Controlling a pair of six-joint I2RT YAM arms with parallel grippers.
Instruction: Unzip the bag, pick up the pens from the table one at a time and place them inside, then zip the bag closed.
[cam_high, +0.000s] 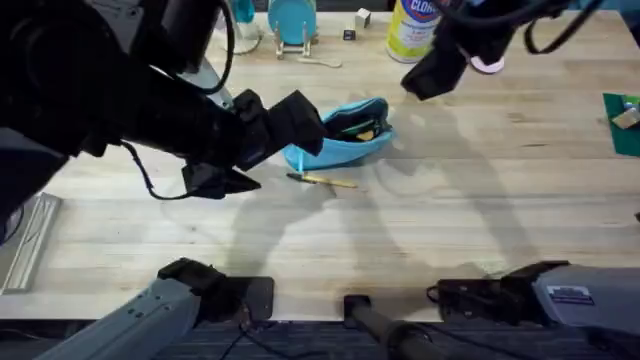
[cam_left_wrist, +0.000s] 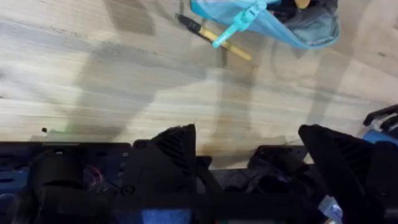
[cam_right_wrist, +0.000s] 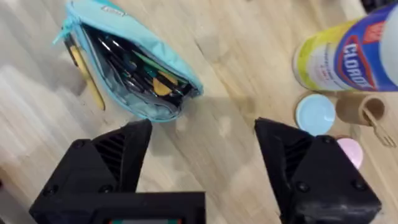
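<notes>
The teal bag (cam_high: 350, 140) lies unzipped on the table (cam_high: 450, 200), its mouth gaping; dark and yellow items show inside it (cam_right_wrist: 134, 68). One yellow pen with a black end (cam_high: 322, 180) rests on the wood just in front of the bag, also seen as pen (cam_left_wrist: 214, 38) and pen (cam_right_wrist: 87, 78). My left gripper (cam_high: 280, 150) hovers raised over the bag's left end, open and empty, its fingers (cam_left_wrist: 177, 146) wide apart. My right gripper (cam_high: 435, 72) hangs high behind and right of the bag, open with nothing held (cam_right_wrist: 202, 149).
A Clorox bottle (cam_high: 412, 28) stands at the back, with a blue lid (cam_right_wrist: 314, 112), a pink disc (cam_right_wrist: 349, 149) and a small wooden roll (cam_right_wrist: 360, 107) beside it. A teal stand (cam_high: 292, 20) is at the back centre. A green item (cam_high: 625, 120) lies at the right edge.
</notes>
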